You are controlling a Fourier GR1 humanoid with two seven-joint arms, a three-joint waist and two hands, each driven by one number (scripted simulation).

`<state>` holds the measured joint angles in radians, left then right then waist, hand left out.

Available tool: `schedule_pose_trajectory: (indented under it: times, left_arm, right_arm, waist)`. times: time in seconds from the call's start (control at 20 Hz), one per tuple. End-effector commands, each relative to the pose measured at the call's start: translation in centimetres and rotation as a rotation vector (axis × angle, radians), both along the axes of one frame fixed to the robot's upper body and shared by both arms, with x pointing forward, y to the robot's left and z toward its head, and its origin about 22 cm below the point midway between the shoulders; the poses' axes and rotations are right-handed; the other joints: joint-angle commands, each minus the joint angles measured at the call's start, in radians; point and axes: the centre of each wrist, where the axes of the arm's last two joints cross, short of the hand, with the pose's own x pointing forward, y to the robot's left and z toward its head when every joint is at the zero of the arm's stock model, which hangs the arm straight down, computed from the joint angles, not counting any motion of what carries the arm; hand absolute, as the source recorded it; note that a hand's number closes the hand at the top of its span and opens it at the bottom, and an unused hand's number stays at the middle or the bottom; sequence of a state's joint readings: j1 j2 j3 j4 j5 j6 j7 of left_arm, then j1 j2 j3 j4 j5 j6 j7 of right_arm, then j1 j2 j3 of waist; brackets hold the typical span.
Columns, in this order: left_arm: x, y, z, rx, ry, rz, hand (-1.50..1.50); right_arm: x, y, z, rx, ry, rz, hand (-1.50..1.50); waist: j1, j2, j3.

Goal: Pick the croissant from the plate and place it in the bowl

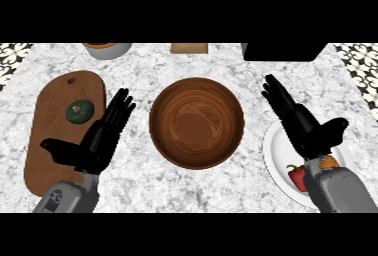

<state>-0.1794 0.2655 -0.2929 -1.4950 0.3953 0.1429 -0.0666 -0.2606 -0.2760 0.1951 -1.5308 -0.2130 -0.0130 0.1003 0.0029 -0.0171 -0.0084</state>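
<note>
Head view. The counter [221,65] is a grey-white marbled surface filling the frame.

A wooden bowl [196,122] stands at the centre of the counter, dark brown with visible grain rings, and holds nothing.

A white plate [277,155] lies to the right of the bowl, close to it but not touching. The right forearm covers much of the plate.

The croissant [330,161] shows only as a small orange-brown patch on the plate, just beside the right wrist; most of it is hidden, so its shape and orientation cannot be confirmed. A red pepper [297,176] lies on the plate's lower part, against the left edge of the forearm.

The right hand [306,127] is above the upper part of the plate and the counter beyond it. Its fingers are straight and held together, pointing away toward the upper left; the thumb is spread out to the right. It holds nothing.

The left hand [100,137] is at the left of the bowl, over the right edge of a wooden cutting board [48,150]. Its fingers are straight and slightly fanned, pointing up the frame; the thumb extends to the left over the board. It holds nothing.

A dark green round vegetable [80,111] rests on the upper half of the cutting board, just left of the left hand's fingers.

Along the far edge of the counter are a grey pot [108,50], a small wooden block [189,48] and a black object [284,52], all cut off by the frame.
</note>
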Motion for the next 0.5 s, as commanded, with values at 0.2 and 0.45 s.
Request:
schedule_pose_trajectory:
  times: [0.2,0.45]
  left_arm:
    - [1.6,9.0,4.6,0.195,-0.186,0.304,0.0]
    - [1.0,12.3,5.3,0.205,-0.165,0.409,0.0]
  right_arm:
    - [-2.8,2.6,2.2,0.281,-0.113,0.517,-1.5]
    - [-6.1,-4.2,1.1,-0.031,-0.397,0.101,-1.5]
  waist:
    - [0.017,0.002,0.013]
    - [-0.04,0.005,0.011]
